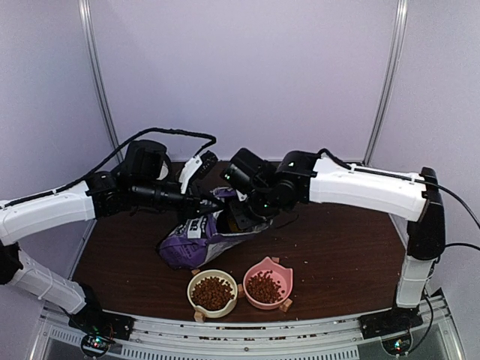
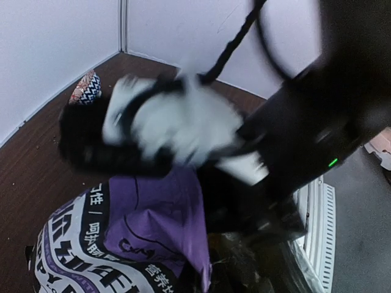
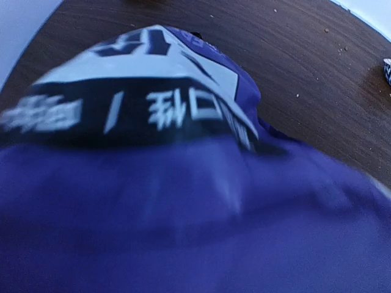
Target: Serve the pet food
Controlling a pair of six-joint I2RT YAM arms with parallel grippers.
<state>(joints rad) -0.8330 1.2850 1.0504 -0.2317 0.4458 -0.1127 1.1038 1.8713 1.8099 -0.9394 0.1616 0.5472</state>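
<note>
The purple bag [image 1: 196, 241] leans on the brown table with its mouth up and to the right. My left gripper [image 1: 198, 208] is at the bag's upper rim and seems closed on it. The left wrist view shows the purple flap [image 2: 153, 220] and the dark inside of the bag. My right gripper [image 1: 241, 215] is down at the bag's mouth, its fingers hidden. The right wrist view is filled by the blurred bag [image 3: 183, 201]. Brown pet food lies in the cream bowl [image 1: 212, 292] and the pink bowl [image 1: 264, 286]. No scoop shows.
The cream bowl's rim [image 1: 190, 289] and the pink bowl's rim [image 1: 288, 276] stand side by side near the table's front edge. A small blue-and-white patterned object [image 2: 85, 88] sits at the table's back corner. Crumbs dot the table [image 3: 305, 91].
</note>
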